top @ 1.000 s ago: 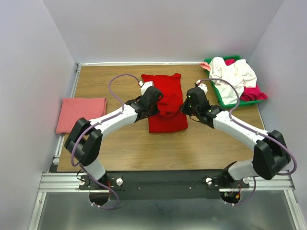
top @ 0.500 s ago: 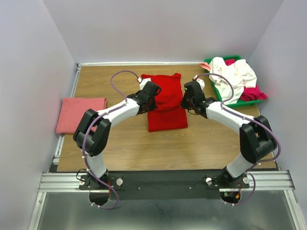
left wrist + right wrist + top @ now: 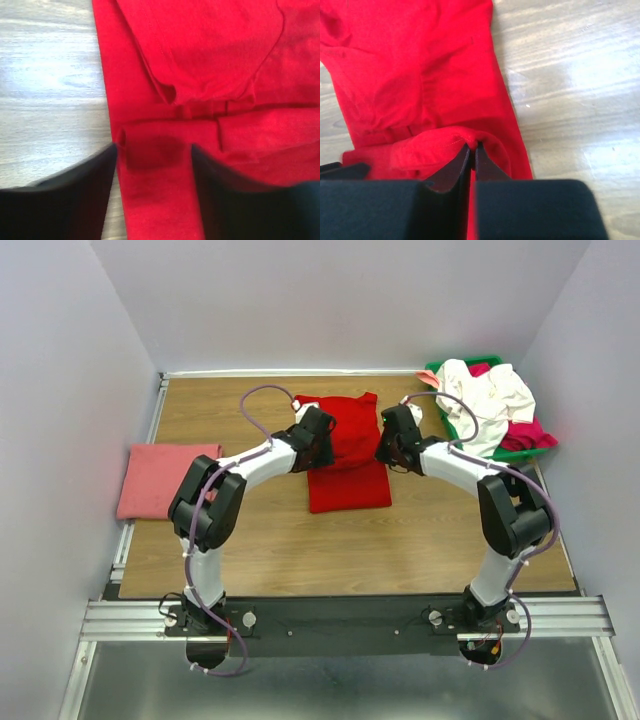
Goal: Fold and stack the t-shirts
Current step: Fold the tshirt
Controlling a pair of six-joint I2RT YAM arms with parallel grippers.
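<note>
red t-shirt (image 3: 350,480) mid-table (image 3: 250,540), upper part bunched, lower half flat. salmon-pink shirt (image 3: 165,478) folded square at left edge, well apart. green tray (image 3: 466,448) far right, white shirt (image 3: 490,400) and magenta shirt (image 3: 530,435) heaped in it. both arms reach inward, flanking red t-shirt. left gripper (image 3: 154,150) spread wide astride small fold, not clamping. right gripper (image 3: 471,147) pinches raised fold at right edge.

The left claw (image 3: 154,150) and the right claw (image 3: 471,147) have been carried farther across the worktop (image 3: 280,540), with the fold of the red t-shirt (image 3: 350,490). The left claw has been opened.
</note>
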